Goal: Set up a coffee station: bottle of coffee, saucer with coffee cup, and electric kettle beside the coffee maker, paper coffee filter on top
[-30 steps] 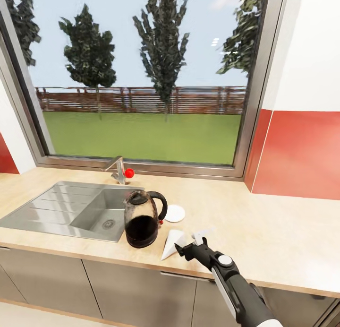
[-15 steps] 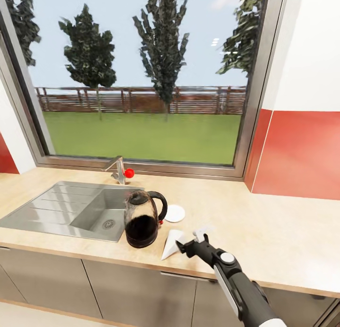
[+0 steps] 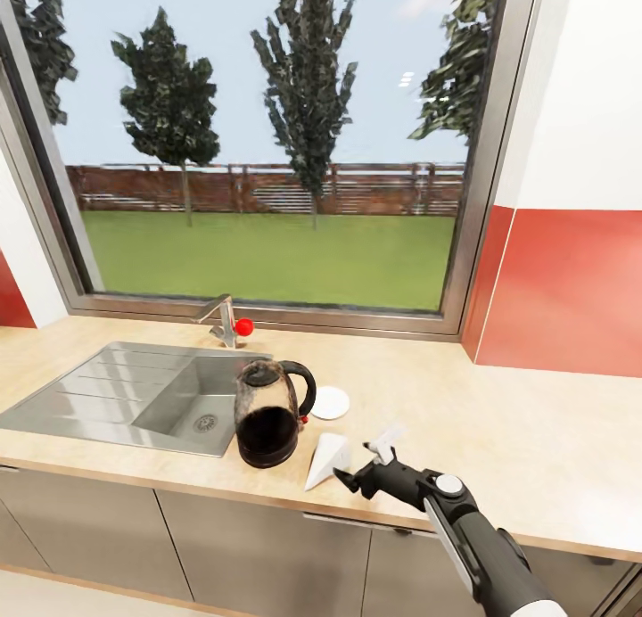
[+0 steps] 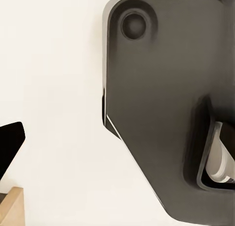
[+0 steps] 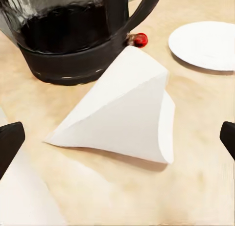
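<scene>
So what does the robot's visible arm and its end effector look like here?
The right arm is glossy black with a light grey panel along its side and a round white-grey cap at the wrist. Its end effector is matte black, angular, with two blunt dark fingers.

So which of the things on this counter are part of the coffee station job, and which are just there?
Job:
electric kettle
paper coffee filter
saucer
countertop
right gripper, fingers open by the filter

Just there:
sink
tap
</scene>
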